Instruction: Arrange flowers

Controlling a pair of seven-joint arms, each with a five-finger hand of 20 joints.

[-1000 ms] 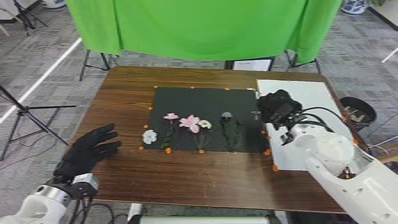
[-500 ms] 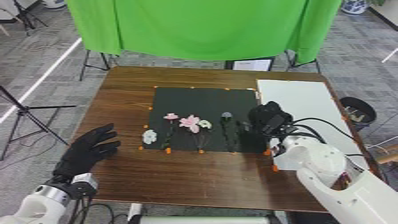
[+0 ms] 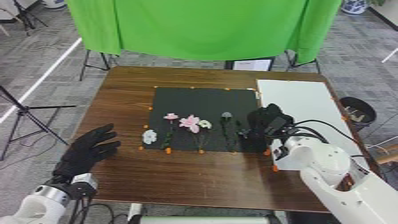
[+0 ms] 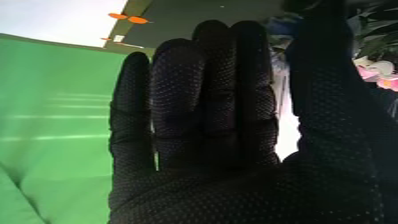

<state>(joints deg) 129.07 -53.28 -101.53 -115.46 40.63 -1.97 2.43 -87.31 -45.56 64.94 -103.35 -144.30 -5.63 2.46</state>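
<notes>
In the head view, my right hand is at the right edge of the black mat, with dark leaves just left of it. In the right wrist view, the fingers of my right hand are straight; bluish petals show between them and the thumb, but contact is unclear. A blue-grey flower, small white bloom, large pink flower, small pink flower and white flower lie across the mat. My left hand rests open over the table's left side.
The white board lies right of the black mat on the brown table. Orange markers line both. A green cloth hangs beyond the far edge, and a dark bin stands off the right side.
My right hand has moved left and slightly nearer, from between the board and mat onto the mat's right edge. Dark leaves now show beside it. The left hand has stayed still.
</notes>
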